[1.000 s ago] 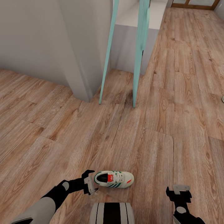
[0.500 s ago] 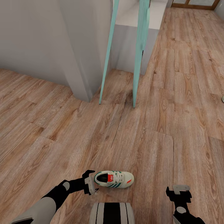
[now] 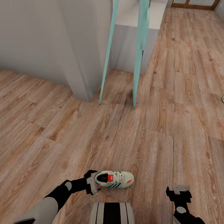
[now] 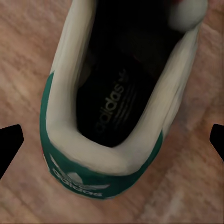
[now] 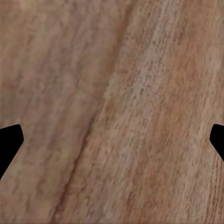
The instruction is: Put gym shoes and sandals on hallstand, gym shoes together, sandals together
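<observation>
One gym shoe [image 3: 114,179] lies on its sole on the corridor floor [image 3: 149,140], just in front of my trunk, with its toe pointing right. It is cream with green stripes and a red tongue label. My left gripper [image 3: 92,183] is open at the shoe's heel. In the left wrist view the heel and opening of the gym shoe [image 4: 112,116] sit between the spread tips of the left gripper [image 4: 112,140]. My right gripper [image 3: 180,190] hangs open over bare planks, and the right wrist view of the right gripper [image 5: 112,140] has only floor between its tips. The sandals and the hallstand are out of view.
A grey wall corner [image 3: 77,62] stands ahead on the left. Two teal posts [image 3: 105,71] [image 3: 137,62] rise in front of a white block [image 3: 133,37]. A small pale object [image 3: 222,99] sits at the right edge. Open floor stretches to the right and far ahead.
My left gripper has edged slightly right, closer around the shoe's heel. The shoe and the right arm have not moved.
</observation>
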Tool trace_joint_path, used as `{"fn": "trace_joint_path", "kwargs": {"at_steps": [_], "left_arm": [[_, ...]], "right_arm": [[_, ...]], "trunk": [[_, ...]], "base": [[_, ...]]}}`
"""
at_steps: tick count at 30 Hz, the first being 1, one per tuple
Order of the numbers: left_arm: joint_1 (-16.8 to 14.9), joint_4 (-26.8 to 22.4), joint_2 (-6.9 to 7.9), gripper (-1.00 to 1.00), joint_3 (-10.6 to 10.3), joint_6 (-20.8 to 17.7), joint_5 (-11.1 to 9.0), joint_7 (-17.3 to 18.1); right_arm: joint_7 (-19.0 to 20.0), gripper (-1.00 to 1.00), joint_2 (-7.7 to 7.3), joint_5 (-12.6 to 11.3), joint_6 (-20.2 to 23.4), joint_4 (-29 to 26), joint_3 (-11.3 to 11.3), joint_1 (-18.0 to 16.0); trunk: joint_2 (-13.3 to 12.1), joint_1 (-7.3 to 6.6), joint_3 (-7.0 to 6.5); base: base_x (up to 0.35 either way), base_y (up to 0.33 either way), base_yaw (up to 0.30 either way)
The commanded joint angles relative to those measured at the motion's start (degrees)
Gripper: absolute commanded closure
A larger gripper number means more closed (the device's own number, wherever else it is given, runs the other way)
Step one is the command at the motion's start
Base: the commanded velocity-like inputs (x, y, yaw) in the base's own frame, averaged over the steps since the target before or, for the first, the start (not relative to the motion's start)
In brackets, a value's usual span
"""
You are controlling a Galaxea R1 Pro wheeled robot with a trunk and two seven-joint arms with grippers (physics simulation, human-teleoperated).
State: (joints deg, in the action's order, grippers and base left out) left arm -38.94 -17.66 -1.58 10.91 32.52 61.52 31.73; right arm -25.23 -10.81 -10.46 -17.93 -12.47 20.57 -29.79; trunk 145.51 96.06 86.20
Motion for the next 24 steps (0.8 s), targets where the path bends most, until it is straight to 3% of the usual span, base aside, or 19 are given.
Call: {"fn": "trace_joint_path", "kwargs": {"at_steps": [1, 24], "left_arm": [[0.0, 0.0, -0.07, -1.00, 0.0, 0.0, 0.0, 0.0], [0.0, 0.0, -0.35, -1.00, 0.0, -0.1, 0.0, -0.1]], "right_arm": [[0.0, -1.00, 0.00, 0.0, 0.0, 0.0, 0.0, 0.0], [-0.1, -1.00, 0.19, 0.0, 0.0, 0.0, 0.0, 0.0]], "trunk": [[0.0, 0.00, 0.00], [0.0, 0.00, 0.00]], "base": [[0.000, 0.000, 0.000], [0.000, 0.000, 0.000]]}}
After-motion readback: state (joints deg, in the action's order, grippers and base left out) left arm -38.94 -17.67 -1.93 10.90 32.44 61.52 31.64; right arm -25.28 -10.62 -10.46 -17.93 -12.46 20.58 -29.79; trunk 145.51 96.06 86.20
